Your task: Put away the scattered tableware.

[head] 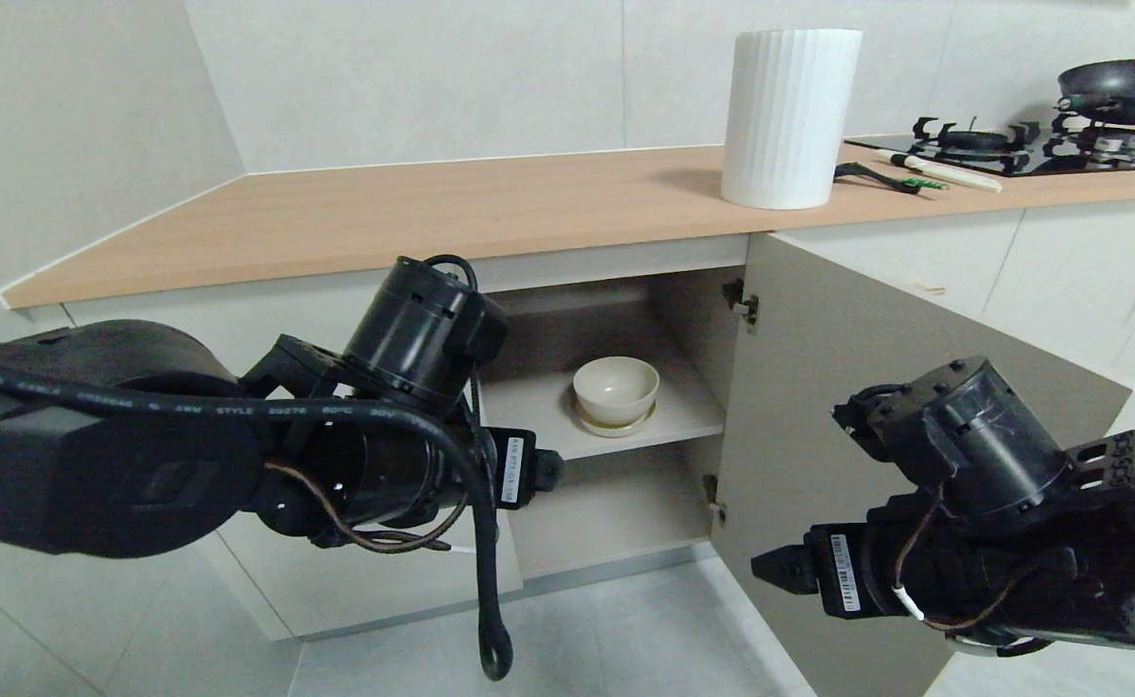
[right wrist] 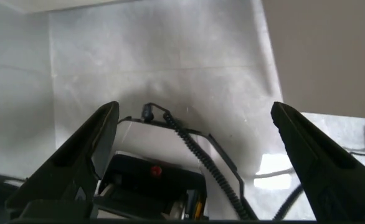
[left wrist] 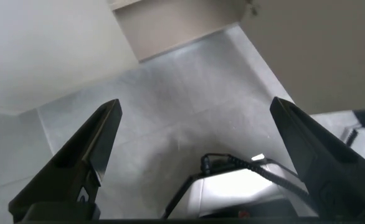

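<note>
Bowl (head: 616, 387) sits upright on a small plate (head: 614, 422) on the upper shelf (head: 684, 411) of the open cabinet (head: 626, 290), so that piece looks put away. Both of my arms hang low in front of the cabinet. My left end effector (left wrist: 194, 107) points down at the floor (left wrist: 189, 68) with its fingers spread wide and nothing between them. My right end effector (right wrist: 195, 109) is the same, spread and empty.

The bowl lies ahead of and above both wrists, and my left arm is the nearer, at the left edge of the opening. My right arm is low by the swung-out door (head: 848, 329).

I judge that the remaining tableware is up on the table (head: 383, 208). A pale utensil (head: 940, 172) with green on it lies with its long axis roughly along the table's front edge. A dark one (head: 873, 176) lies beside it, its near end cut off by the white ribbed container (head: 788, 116). Both are up and to my right, so my right arm is the closer one.

I cannot make out what kind of utensils they are. From the head view, each arm's fingertips show as a short dark stub beyond its housing.
</note>
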### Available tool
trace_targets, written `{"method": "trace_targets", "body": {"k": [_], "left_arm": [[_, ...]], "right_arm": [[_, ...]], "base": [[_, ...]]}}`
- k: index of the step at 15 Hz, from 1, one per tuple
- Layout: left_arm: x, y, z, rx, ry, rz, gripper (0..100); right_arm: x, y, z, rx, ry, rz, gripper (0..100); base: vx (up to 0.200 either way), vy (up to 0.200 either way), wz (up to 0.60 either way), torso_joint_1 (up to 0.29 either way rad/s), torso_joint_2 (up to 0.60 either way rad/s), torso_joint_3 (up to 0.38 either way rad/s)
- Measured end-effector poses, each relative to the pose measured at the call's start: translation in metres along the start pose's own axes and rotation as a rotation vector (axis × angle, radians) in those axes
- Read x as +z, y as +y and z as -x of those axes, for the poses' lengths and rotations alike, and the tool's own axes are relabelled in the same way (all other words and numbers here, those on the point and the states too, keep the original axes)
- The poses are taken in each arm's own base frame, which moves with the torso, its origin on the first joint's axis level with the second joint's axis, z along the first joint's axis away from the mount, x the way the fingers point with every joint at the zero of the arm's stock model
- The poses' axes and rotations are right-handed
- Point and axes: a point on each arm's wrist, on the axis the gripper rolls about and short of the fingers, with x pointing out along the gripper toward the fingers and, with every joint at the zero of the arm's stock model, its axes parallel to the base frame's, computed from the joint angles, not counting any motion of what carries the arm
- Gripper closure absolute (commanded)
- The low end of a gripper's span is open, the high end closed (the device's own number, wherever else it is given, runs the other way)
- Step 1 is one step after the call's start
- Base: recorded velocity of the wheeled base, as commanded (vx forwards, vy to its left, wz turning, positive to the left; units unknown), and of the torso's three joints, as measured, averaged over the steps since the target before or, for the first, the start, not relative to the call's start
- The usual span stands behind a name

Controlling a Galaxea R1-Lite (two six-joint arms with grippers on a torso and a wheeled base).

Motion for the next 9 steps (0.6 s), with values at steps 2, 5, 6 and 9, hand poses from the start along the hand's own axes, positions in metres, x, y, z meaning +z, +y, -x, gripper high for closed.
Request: {"method": "trace_targets", "body": {"k": [2, 5, 6, 9], "left_arm": [[0.0005, 0.0008, 0.0001, 0.002, -0.001, 0.002, 0], [0.0009, 0.0009, 0.0021, -0.001, -0.006, 0.003, 0], [0.0010, 0.0009, 0.0023, -0.001, -0.007, 0.004, 0], [0.0011, 0.0012, 0.0024, 0.000, -0.007, 0.004, 0]], "right_arm": [[-0.0013, 0.0008, 0.0003, 0.005, 0.000, 0.004, 0], [-0.0044, 0.0019, 0.0005, 0.008, 0.009, 0.015, 0], [-0.0043, 0.0014, 0.0006, 0.005, 0.008, 0.013, 0], [-0.0045, 0.0018, 0.0018, 0.009, 0.005, 0.015, 0]], "base": [[0.000, 0.000, 0.00, 0.000, 0.00, 0.000], [0.000, 0.000, 0.00, 0.000, 0.00, 0.000], [0.000, 0.000, 0.00, 0.000, 0.00, 0.000], [0.000, 0.000, 0.00, 0.000, 0.00, 0.000]]}}
